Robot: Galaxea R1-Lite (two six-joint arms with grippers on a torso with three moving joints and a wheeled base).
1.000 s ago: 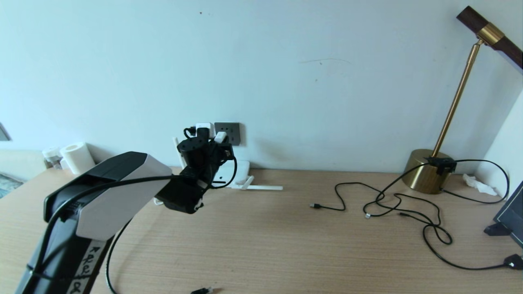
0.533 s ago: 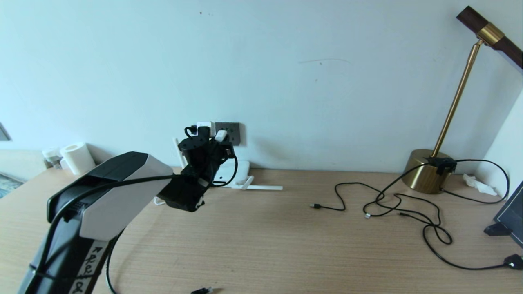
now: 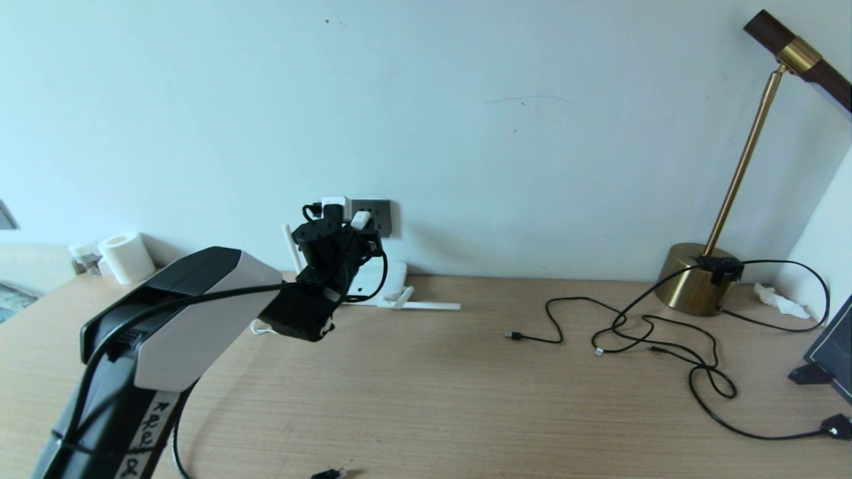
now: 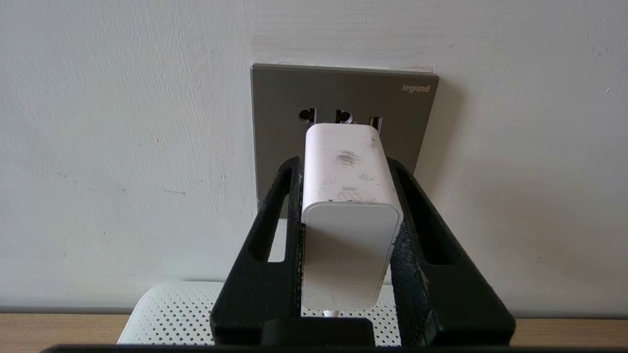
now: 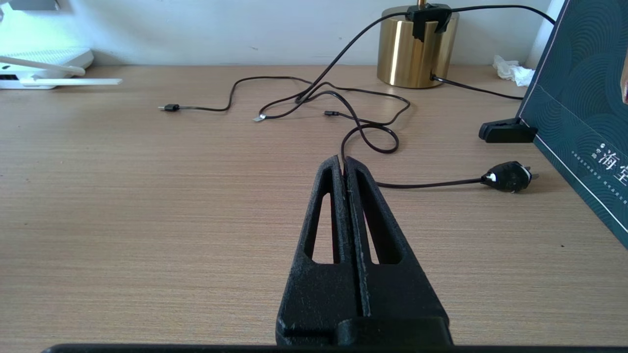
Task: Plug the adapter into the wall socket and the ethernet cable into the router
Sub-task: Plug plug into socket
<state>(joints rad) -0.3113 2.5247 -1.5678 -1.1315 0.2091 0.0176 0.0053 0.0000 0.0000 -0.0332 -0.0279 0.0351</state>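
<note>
My left gripper (image 4: 343, 163) is shut on the white adapter (image 4: 349, 230), one finger on each side of it, and holds it up at the wall. The adapter's front end sits against the dark-grey wall socket (image 4: 284, 98), just below its upper row of holes; its pins are hidden. In the head view the adapter (image 3: 360, 220) overlaps the socket (image 3: 379, 216). The white router (image 3: 389, 276) lies on the desk below, one antenna upright, another folded flat. The ethernet cable's plug (image 3: 331, 474) lies at the desk's near edge. My right gripper (image 5: 343, 164) hovers shut and empty over the desk.
Thin black cables (image 3: 639, 332) sprawl across the right of the desk, running to a brass lamp (image 3: 692, 286). A black power plug (image 5: 508, 176) and a dark teal box (image 5: 579, 98) sit far right. A paper roll (image 3: 126, 256) stands far left. The white block beside the socket is part of my left arm.
My left arm has edged up and toward the wall, bringing the adapter closer onto the socket. Nothing else has moved.
</note>
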